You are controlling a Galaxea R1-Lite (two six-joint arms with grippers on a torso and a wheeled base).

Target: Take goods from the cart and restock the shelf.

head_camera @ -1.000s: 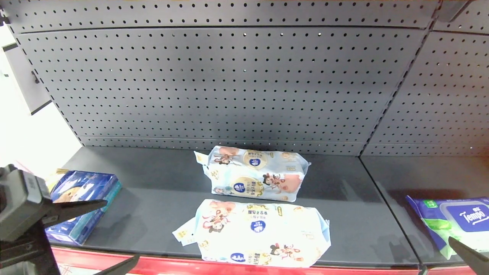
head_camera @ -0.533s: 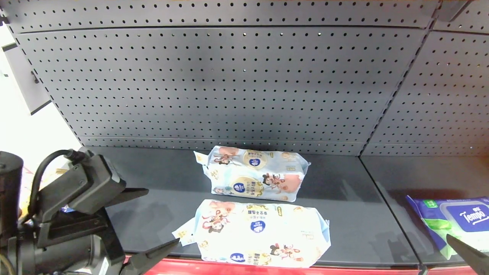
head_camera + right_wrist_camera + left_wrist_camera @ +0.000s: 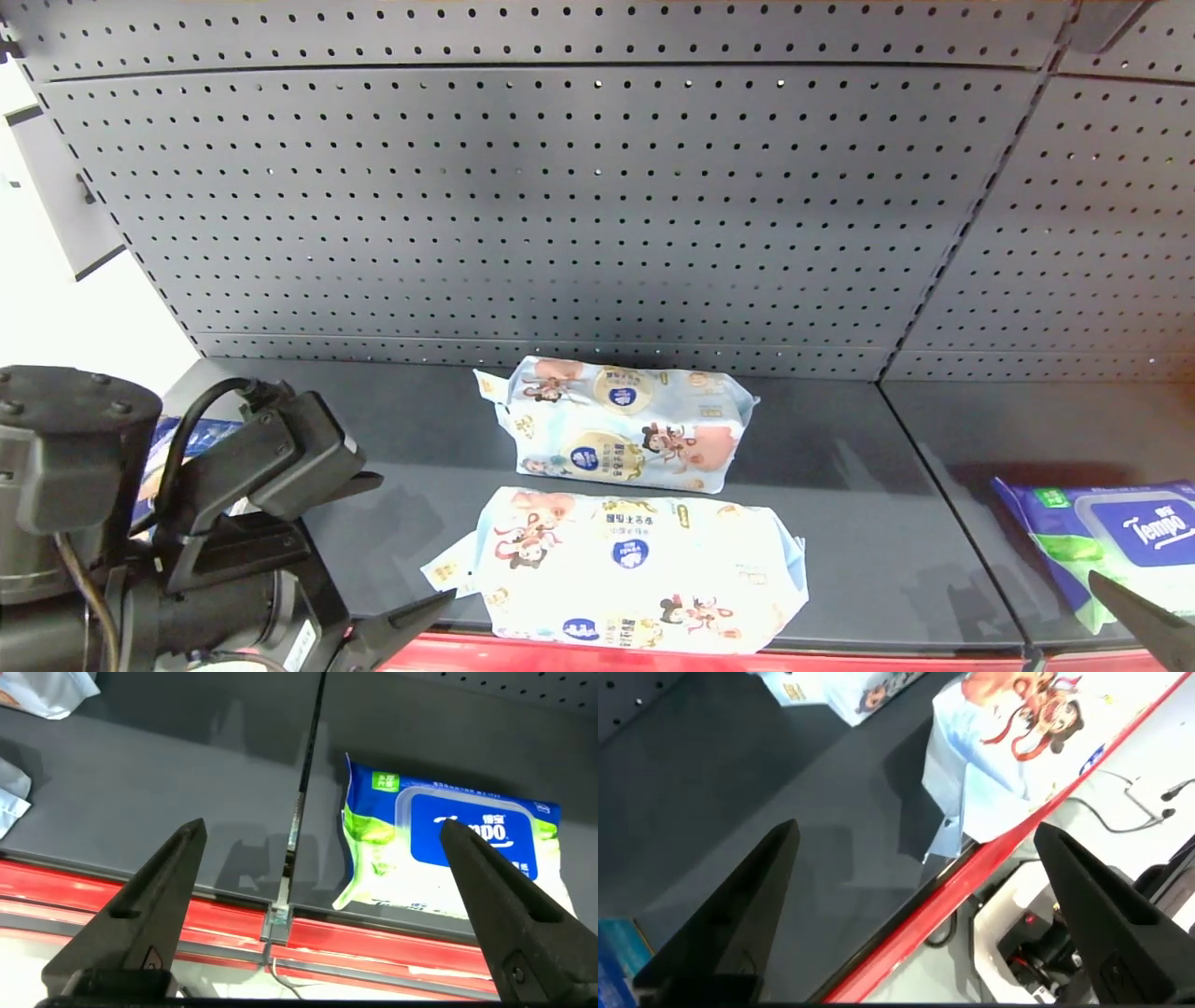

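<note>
My left gripper [image 3: 411, 541] gapes empty at the shelf's [image 3: 420, 420] front edge, beside the front cartoon pack [image 3: 635, 569]; my right gripper [image 3: 322, 829], likewise spread, hovers near the blue pack [image 3: 467, 859].

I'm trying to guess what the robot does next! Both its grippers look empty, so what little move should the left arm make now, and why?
Probably ease the left gripper a little further right, toward the near end of the front cartoon pack. The gripper is open and holds nothing, and the cartoon-printed pack beside it already lies flat on the shelf, but the gripper seems to be closing in to grip or adjust it.
</note>
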